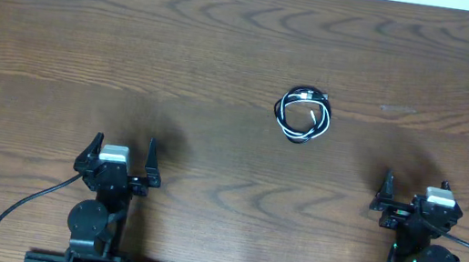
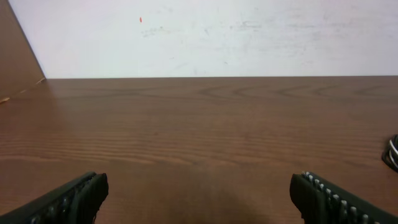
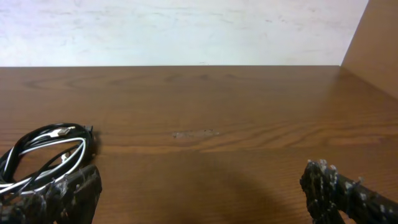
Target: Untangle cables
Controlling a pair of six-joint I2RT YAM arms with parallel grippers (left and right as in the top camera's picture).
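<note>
The black and white cables lie coiled together in one small bundle on the bench, just right of centre in the overhead frame. Near the bottom edge, the left end effector and the right end effector both gape wide, holding nothing.

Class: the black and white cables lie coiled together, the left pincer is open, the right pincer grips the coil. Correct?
No: the right pincer is open too, well clear of the cables, as the overhead view shows. The rest stands.
</note>
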